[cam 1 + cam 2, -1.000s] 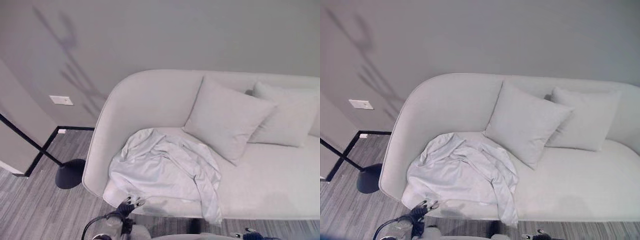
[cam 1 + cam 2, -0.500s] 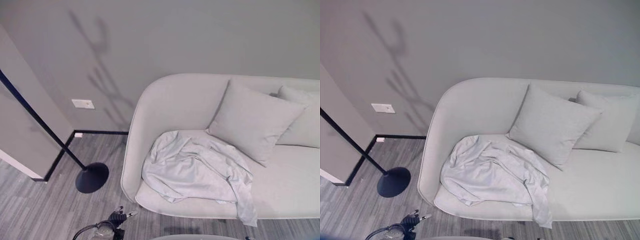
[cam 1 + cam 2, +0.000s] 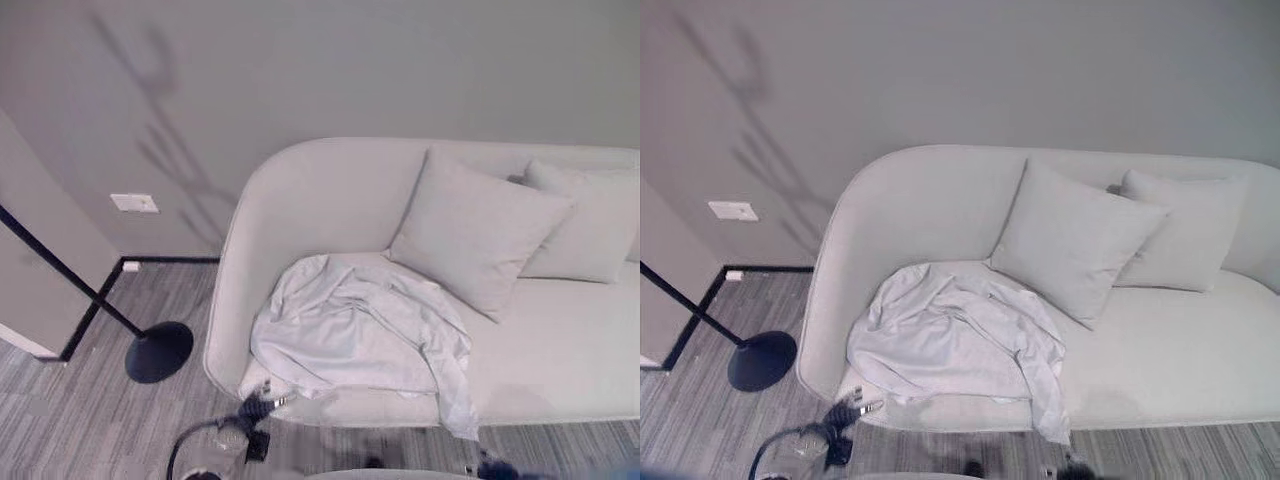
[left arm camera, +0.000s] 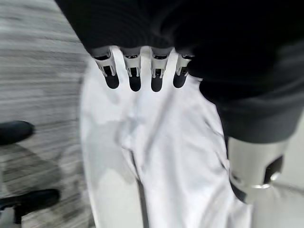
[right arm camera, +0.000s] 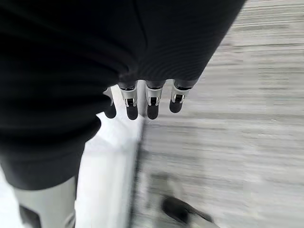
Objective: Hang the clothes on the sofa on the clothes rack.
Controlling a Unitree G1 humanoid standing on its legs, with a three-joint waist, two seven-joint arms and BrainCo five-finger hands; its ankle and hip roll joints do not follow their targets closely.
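Note:
A pale grey garment [image 3: 355, 330] lies crumpled on the left end of the light grey sofa [image 3: 300, 200], one sleeve hanging over the front edge. The clothes rack shows as a black slanted pole with a round base [image 3: 158, 352] on the floor left of the sofa. My left hand [image 3: 255, 408] hovers at the sofa's front edge just below the garment's near corner. Its fingers [image 4: 135, 78] are straight and hold nothing, over pale cloth [image 4: 161, 156]. My right hand [image 5: 149, 102] hangs low over the floor by the sofa's edge, fingers straight and empty.
Two grey cushions [image 3: 480, 235] [image 3: 590, 225] lean on the sofa's back, right of the garment. A grey wall with a white socket plate [image 3: 134, 203] stands behind. Grey plank floor [image 3: 700, 420] runs between the rack's base and the sofa.
The whole picture has shifted, so the camera has moved. My left hand is closer to the sofa's front edge than half a second ago. The garment lies as before.

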